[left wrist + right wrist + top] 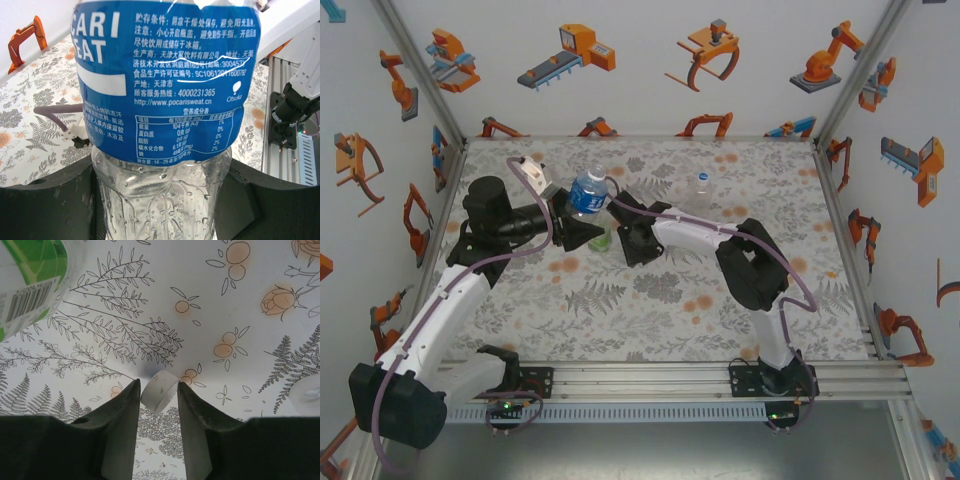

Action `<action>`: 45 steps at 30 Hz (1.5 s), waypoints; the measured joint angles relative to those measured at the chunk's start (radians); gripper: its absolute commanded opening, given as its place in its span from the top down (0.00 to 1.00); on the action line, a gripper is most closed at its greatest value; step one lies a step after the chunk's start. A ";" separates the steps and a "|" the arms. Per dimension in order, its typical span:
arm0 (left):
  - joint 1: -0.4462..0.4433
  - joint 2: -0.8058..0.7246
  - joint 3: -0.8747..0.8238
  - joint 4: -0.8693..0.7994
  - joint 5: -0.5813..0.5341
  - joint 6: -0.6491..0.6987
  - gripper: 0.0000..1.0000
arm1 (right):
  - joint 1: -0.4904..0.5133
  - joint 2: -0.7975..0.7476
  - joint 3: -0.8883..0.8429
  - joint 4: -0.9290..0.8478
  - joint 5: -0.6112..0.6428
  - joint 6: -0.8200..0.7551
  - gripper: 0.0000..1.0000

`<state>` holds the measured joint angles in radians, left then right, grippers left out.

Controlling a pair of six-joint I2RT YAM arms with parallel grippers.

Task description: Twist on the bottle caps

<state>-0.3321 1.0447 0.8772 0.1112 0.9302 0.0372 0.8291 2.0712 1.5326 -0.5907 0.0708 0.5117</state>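
The right fingers (131,405) are pinched on a cap (160,390) — a small white plastic ring, tilted, with its side wall meeting both pads. It sits low over the floral worktop (250,300); I cannot tell whether it rests there or is just lifted. The green bottle (27,280) is near, up and to the left in the right wrist view, with a barcode on its label.

The left fingers (55,200) are clenched on the blue bottle (165,90). They grip the clear ribbed body below the glossy label. In the top view it stands upright, left of the worktop's middle, and both arms meet beside it.

The cap looks very light, stiff and smooth. Tilted in a two-point pinch, it may well swivel or pop out. It is best held across its width on the side wall, level, with the open side toward the neck.

The blue bottle is thin-walled with droplets inside and seems nearly empty — so light and easy to squash. A hard squeeze would probably dent it and tip the neck. The ribbed stretch looks stiffer and less slippery than the film label, so it is a sound place to brace against the twisting.
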 measured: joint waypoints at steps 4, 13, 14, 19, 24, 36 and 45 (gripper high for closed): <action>0.000 0.000 0.000 0.000 0.000 0.000 1.00 | 0.000 0.003 0.000 0.001 0.000 0.000 0.69; 0.000 0.000 0.000 0.000 0.000 0.000 1.00 | -0.010 -0.010 -0.045 0.059 -0.054 0.024 0.74; 0.000 0.000 0.000 0.000 0.000 0.000 1.00 | -0.015 -0.018 -0.061 0.077 -0.068 0.033 0.74; 0.000 0.000 0.000 0.000 0.000 0.000 1.00 | -0.062 -0.119 -0.241 0.227 -0.192 0.114 0.74; 0.000 0.000 0.000 0.000 0.001 0.000 1.00 | -0.117 -0.255 -0.496 0.442 -0.320 0.257 0.74; 0.000 0.014 0.000 0.001 0.002 -0.001 1.00 | -0.184 -0.448 -0.801 0.641 -0.376 0.433 0.61; 0.000 0.016 0.000 0.001 0.005 -0.001 1.00 | -0.165 -0.499 -0.712 0.387 -0.223 0.348 0.53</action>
<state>-0.3317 1.0611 0.8772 0.1120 0.9348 0.0364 0.6640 1.5723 0.8204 -0.2035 -0.1524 0.8597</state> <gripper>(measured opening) 0.612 0.460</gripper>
